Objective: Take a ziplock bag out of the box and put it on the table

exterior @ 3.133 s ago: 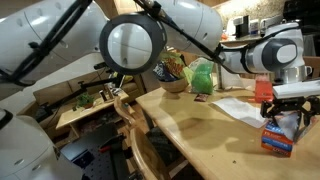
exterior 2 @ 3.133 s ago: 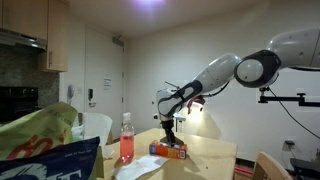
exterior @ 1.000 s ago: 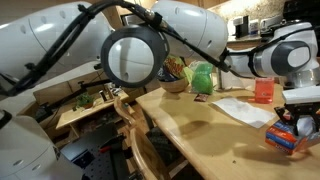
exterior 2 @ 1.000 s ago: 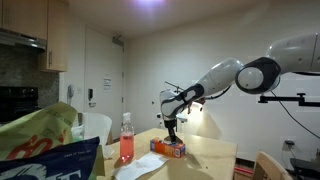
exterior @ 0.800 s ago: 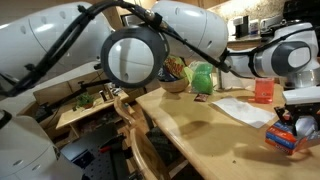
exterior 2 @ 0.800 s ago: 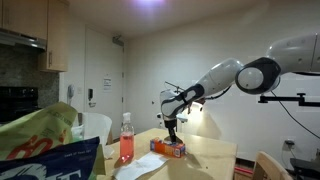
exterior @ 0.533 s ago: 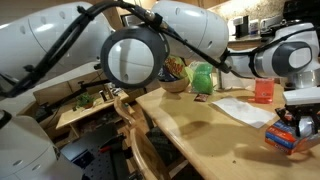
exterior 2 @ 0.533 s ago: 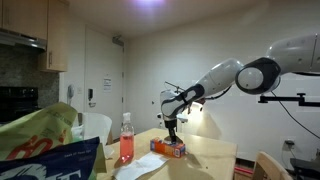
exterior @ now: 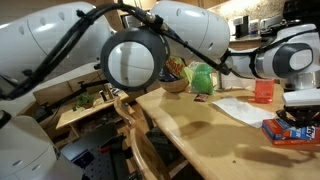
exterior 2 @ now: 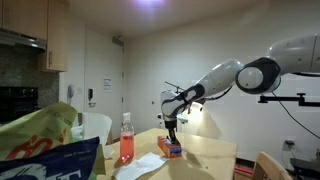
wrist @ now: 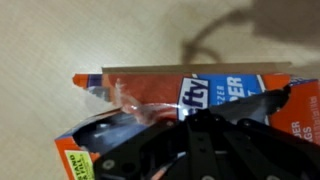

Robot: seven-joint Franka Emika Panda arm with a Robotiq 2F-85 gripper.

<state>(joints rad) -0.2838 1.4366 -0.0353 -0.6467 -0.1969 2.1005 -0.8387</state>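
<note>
The ziplock bag [wrist: 120,97] is not yet out, so nearly all of the task remains. On the table [exterior: 195,135] the box [exterior: 292,130] lies flat, with the gripper [exterior: 299,116] down at its torn end, jaws drawn fully together. Clear film shows crumpled in that opening, but whether the tips pinch it is unclear. Pulling it out and laying it down are left.
</note>
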